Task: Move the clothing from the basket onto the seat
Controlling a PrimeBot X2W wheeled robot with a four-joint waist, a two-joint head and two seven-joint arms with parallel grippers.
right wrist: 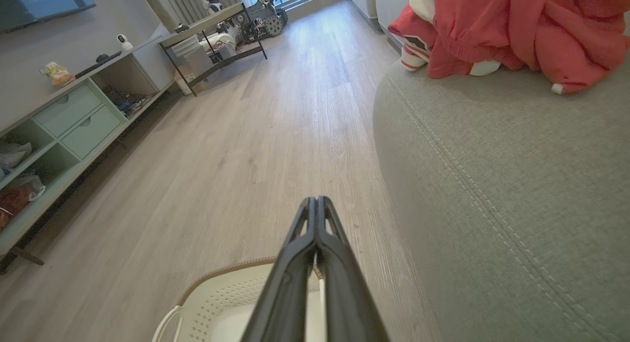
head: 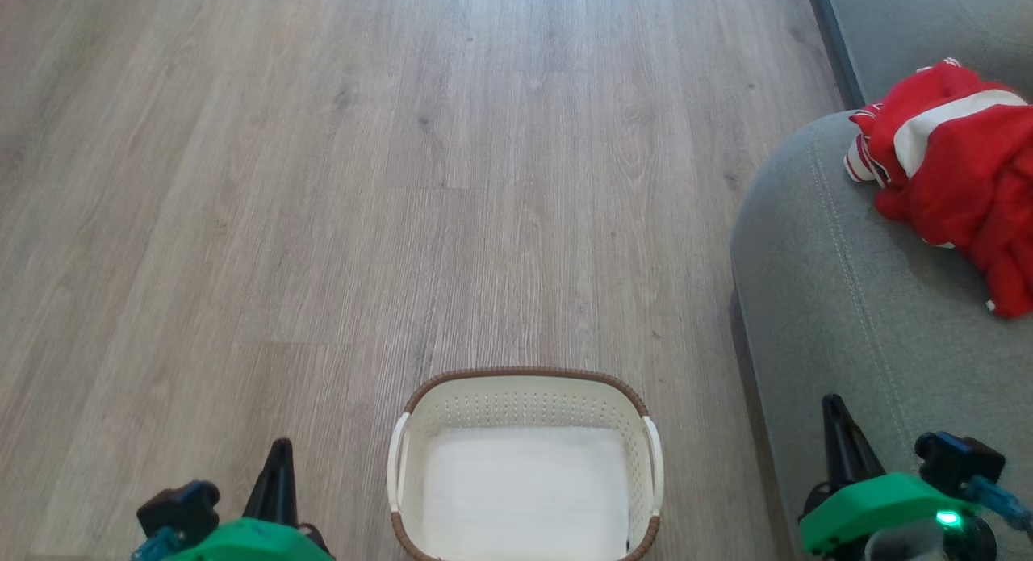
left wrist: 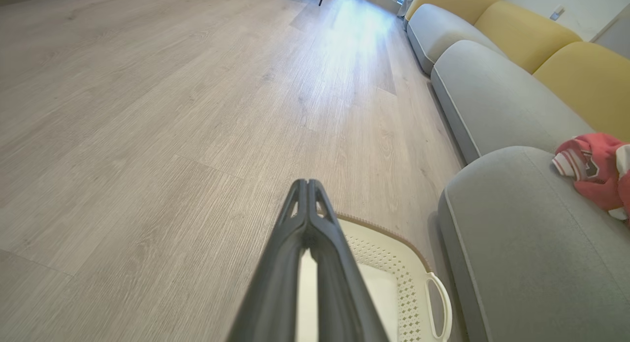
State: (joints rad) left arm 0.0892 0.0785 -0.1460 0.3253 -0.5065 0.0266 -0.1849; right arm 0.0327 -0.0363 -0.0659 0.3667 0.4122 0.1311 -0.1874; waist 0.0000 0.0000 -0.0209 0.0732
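Clothing heaped on the seat, close to its rounded, seamed edge, red folds with a white band and a striped cuff showing. Basket upright on the floor just beside that same edge, white bottom in plain sight. Left claw left of the basket, fingers pressed together, gripping nothing. Right claw right of the basket by the seat's edge, fingers likewise together, well apart from the clothing.

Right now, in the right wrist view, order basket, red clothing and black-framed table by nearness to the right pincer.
1. Basket, just beneath the right pincer.
2. Red clothing, on the seat, upper right.
3. Black-framed table, far upper left.
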